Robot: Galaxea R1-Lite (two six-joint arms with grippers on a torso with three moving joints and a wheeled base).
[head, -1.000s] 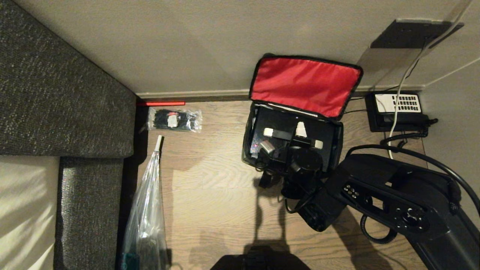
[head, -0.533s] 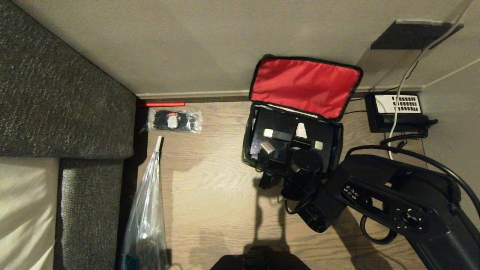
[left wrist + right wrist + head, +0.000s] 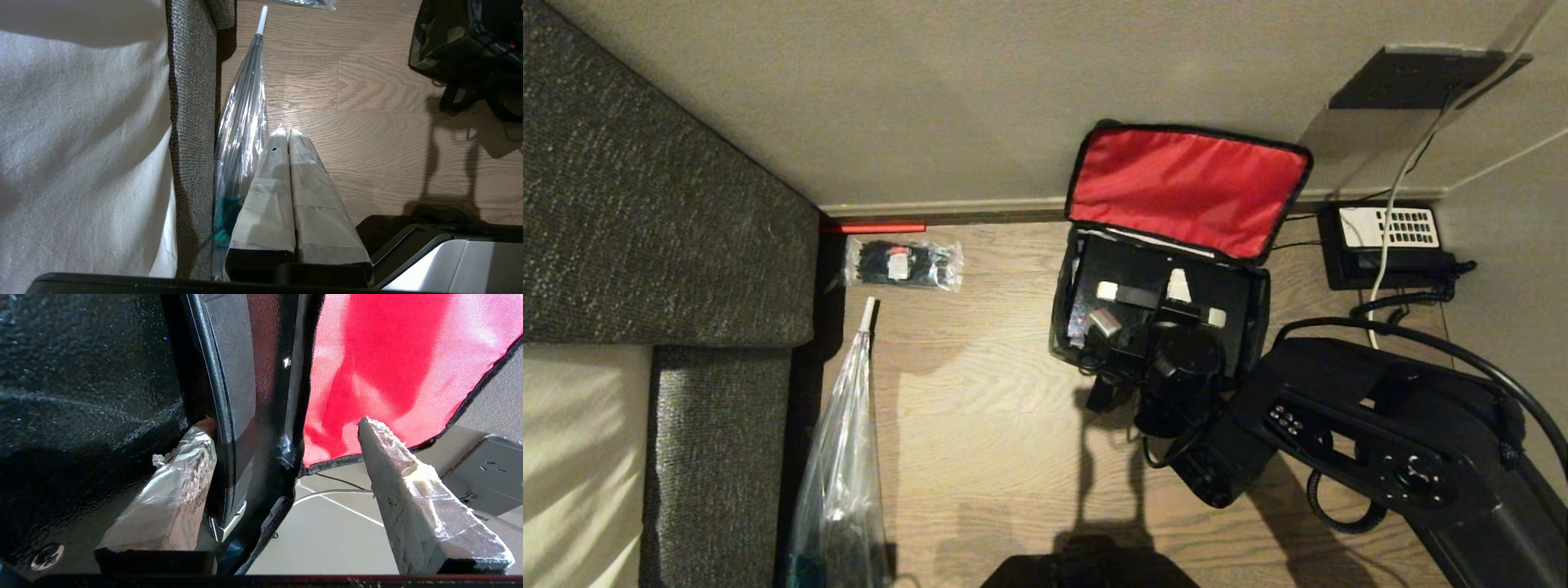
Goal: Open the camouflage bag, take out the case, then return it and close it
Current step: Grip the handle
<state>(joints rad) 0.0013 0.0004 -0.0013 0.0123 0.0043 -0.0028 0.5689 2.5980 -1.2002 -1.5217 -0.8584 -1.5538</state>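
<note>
The camouflage bag (image 3: 1156, 327) stood on the floor (image 3: 996, 425), red lid (image 3: 1188, 184) raised against the wall. The case (image 3: 1152, 306) lay inside, handle (image 3: 1160, 298) running left-right. The right hand (image 3: 286, 457) gaped astride the handle, a detail both the head and right wrist views showed. The left hand (image 3: 283, 134) was closed, empty.

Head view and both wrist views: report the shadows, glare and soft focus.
Head view: the right arm throws a hard dark shadow onto the wooden floor; the clear plastic bag glints. Left wrist view: sharp throughout, shadows on the floor. Right wrist view: the red lid lining is soft, and the wrapped fingers shine.
</note>
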